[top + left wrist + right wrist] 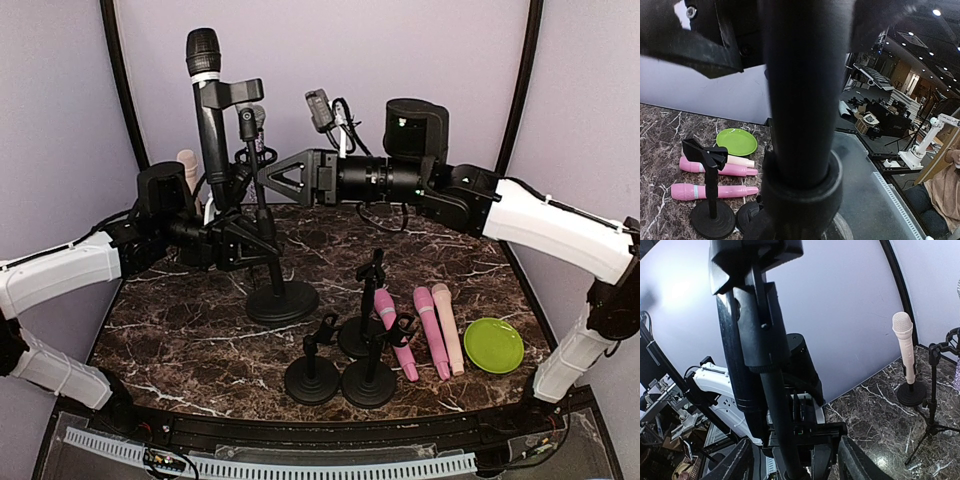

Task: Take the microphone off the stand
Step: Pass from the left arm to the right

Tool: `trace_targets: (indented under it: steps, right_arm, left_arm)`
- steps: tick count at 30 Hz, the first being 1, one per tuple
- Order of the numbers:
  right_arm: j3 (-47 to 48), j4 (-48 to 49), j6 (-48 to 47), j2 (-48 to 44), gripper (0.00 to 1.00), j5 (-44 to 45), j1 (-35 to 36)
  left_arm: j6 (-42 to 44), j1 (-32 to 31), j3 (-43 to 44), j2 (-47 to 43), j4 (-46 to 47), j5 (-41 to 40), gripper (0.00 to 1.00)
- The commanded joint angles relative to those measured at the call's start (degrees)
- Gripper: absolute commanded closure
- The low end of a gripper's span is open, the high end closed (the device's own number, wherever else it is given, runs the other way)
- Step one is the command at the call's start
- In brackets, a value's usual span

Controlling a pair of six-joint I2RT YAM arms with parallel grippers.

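Clenched on the pole of the tall stand (281, 300), the left gripper (252, 245) sits below the black microphone (208, 100), which stands upright in the stand's clip a little left of the centre of the table (180, 330). Right gripper (264, 176), jaws apart, straddles the pole just right of the microphone.

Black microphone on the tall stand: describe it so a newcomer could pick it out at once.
Start at the marble table and find the tall stand with the round base, left of centre. Clipped at its top, standing nearly upright, is the black microphone. It is the only black one and the highest; the pink microphones lie flat by the green plate.
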Motion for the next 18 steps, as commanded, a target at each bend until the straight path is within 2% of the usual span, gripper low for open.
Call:
trace_targets:
  steps: [1,12,18]
  right_arm:
    - [2.8,-1.6,-1.7,1.5,0.44,-1.7,1.7]
    - [4.6,-2.6,-1.8,4.3,0.66,-3.1,3.1]
    - [4.8,-2.0,-1.8,4.0,0.97,-2.1,3.3]
  left_arm:
    - [1.5,-0.2,2.5,-1.2,1.6,2.0,1.00]
    - [1.3,-0.4,2.0,-0.9,2.0,2.5,1.00]
    - [1.8,-0.5,1.6,-0.9,1.6,1.8,1.00]
